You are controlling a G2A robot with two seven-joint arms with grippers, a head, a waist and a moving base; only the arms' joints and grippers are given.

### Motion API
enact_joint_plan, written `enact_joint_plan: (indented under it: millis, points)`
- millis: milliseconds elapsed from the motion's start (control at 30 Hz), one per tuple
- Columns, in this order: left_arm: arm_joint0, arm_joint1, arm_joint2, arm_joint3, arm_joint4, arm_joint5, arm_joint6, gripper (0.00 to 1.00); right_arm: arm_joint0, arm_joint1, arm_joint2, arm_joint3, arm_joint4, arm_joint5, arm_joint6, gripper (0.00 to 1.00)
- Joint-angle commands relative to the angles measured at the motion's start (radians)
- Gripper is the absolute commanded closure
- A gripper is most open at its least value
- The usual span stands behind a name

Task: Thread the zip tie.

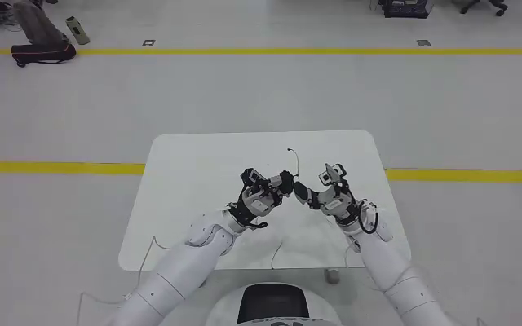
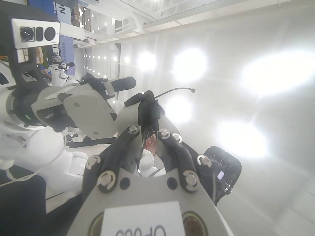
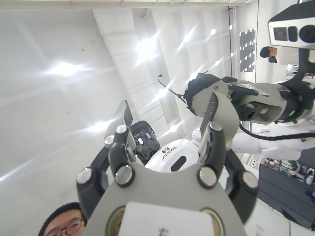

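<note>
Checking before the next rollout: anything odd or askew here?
Nothing broken. The zip tie juts out bent from the shut left end effector, with no loop visible; the right end effector is open beside it, holding nothing.

The left claw (image 2: 147, 105) pinches the black zip tie (image 2: 175, 89), its end protruding.

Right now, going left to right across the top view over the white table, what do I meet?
Left gripper → thin black zip tie, pinched in that gripper with its free end sticking out → right gripper, open and holding nothing.
</note>
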Motion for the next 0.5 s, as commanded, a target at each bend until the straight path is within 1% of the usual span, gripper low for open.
enact_joint_plan:
  millis: [0, 133, 200, 300, 467]
  points:
    - [0.000, 0.000, 0.000, 0.000, 0.000, 0.000, 0.000, 1.00, 0.001, -0.002, -0.003, 0.001, -0.004, -0.002, -0.008, 0.51]
    - [0.000, 0.000, 0.000, 0.000, 0.000, 0.000, 0.000, 1.00, 0.008, -0.006, -0.011, 0.003, -0.015, -0.004, -0.029, 0.56]
    - [0.000, 0.000, 0.000, 0.000, 0.000, 0.000, 0.000, 1.00, 0.011, -0.008, -0.015, 0.004, -0.022, -0.004, -0.038, 0.60]
    - [0.000, 0.000, 0.000, 0.000, 0.000, 0.000, 0.000, 1.00, 0.015, -0.010, -0.019, 0.007, -0.030, -0.004, -0.044, 0.63]
    - [0.000, 0.000, 0.000, 0.000, 0.000, 0.000, 0.000, 1.00, 0.019, -0.015, -0.023, 0.009, -0.029, -0.003, -0.037, 0.64]
